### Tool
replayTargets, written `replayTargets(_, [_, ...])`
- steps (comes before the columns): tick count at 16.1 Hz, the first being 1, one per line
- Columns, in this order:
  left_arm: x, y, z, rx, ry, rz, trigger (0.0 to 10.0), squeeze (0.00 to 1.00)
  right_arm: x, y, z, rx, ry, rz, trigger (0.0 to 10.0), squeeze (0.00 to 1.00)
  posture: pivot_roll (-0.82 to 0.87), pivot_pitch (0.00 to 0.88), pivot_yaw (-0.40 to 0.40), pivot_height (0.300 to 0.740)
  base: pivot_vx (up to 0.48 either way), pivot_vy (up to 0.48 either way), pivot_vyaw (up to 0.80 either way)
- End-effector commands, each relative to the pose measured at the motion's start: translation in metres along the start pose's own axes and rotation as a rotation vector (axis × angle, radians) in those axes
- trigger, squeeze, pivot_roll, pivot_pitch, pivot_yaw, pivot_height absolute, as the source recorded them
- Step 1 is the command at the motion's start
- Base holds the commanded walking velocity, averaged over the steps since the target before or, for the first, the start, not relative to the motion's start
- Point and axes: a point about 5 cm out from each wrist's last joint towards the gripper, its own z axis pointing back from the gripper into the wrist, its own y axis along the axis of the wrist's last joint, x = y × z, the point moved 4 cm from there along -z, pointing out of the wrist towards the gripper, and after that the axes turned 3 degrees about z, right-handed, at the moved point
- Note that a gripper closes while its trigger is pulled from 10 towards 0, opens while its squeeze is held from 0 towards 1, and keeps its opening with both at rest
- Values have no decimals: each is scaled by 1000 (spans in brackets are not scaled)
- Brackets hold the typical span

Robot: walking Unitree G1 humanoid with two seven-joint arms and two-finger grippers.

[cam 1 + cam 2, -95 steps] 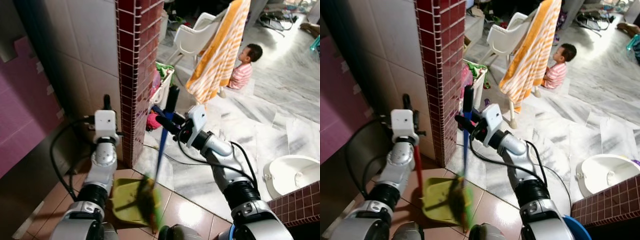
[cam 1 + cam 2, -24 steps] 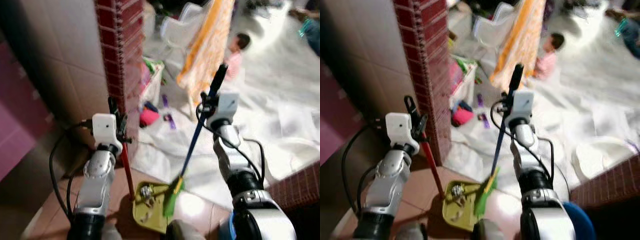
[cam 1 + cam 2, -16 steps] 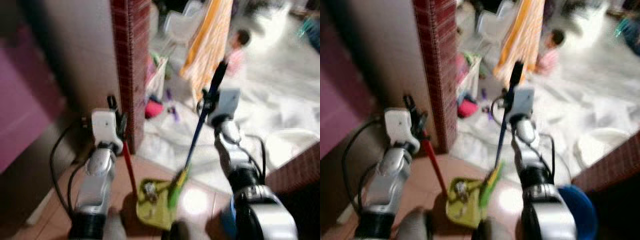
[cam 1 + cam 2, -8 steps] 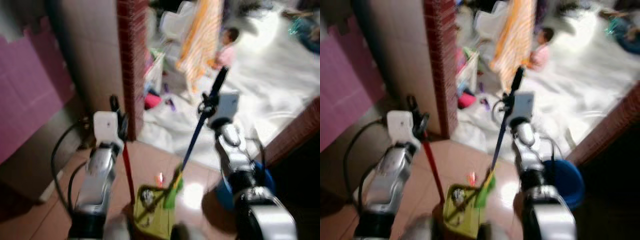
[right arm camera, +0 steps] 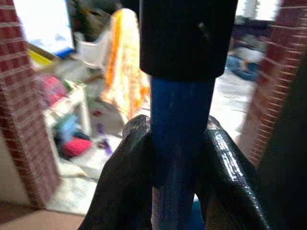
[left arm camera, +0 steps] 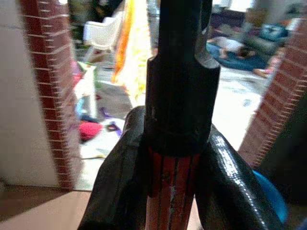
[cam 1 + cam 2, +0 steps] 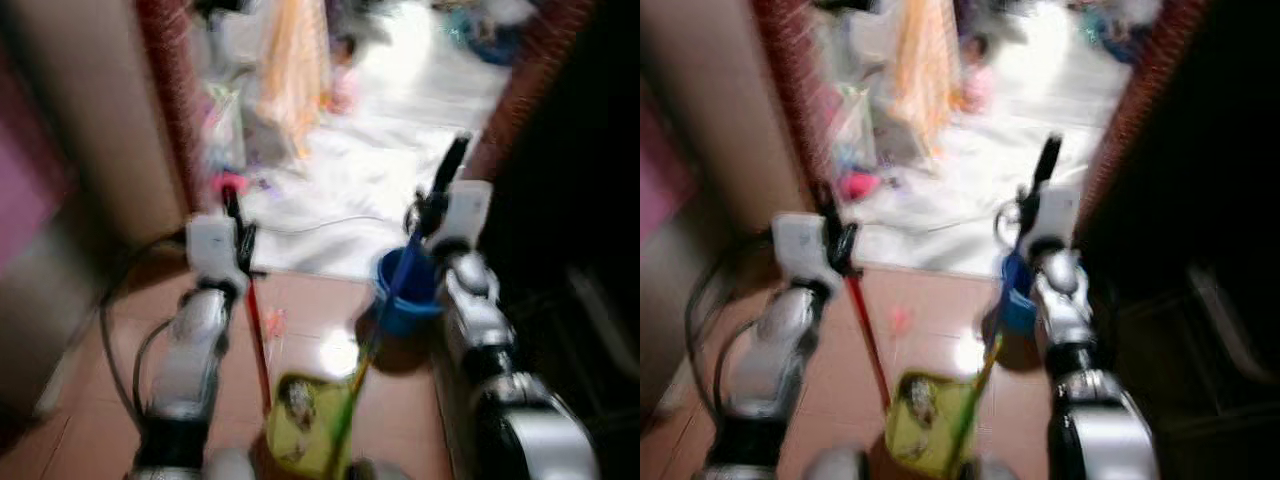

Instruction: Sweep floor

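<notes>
Left gripper (image 6: 168, 163) fingers pinch red dustpan handle (image 7: 258, 340), keeping green dustpan (image 7: 295, 425) low-centre; right gripper (image 5: 175, 158) fingers clamp blue broom (image 7: 385, 310) w/ bristles angled at pan, prob. to push debris in.

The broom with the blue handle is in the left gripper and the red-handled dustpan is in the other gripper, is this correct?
No, the sides are swapped. The right wrist view shows the right gripper shut on the blue broom handle; the left gripper holds the red dustpan handle.

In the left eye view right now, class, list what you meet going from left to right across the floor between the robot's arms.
Left gripper → red dustpan handle → green dustpan → blue bucket → right gripper.
</notes>
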Motion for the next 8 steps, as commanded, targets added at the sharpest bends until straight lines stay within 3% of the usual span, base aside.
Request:
replayTargets(1, [11, 23, -6, 83, -36, 27, 10000, 0, 1, 18, -7, 54, 1, 8, 10000, 0, -13, 0, -80, 740, 0, 480, -800])
replayTargets(7, [9, 24, -8, 77, -39, 38, 10000, 0, 5, 15, -5, 48, 0, 20, 10000, 0, -19, 0, -82, 740, 0, 480, -788])
replayTargets(8, [9, 25, -8, 77, -40, 40, 10000, 0, 6, 15, -5, 49, -1, 22, 10000, 0, -21, 0, -82, 740, 0, 480, 0])
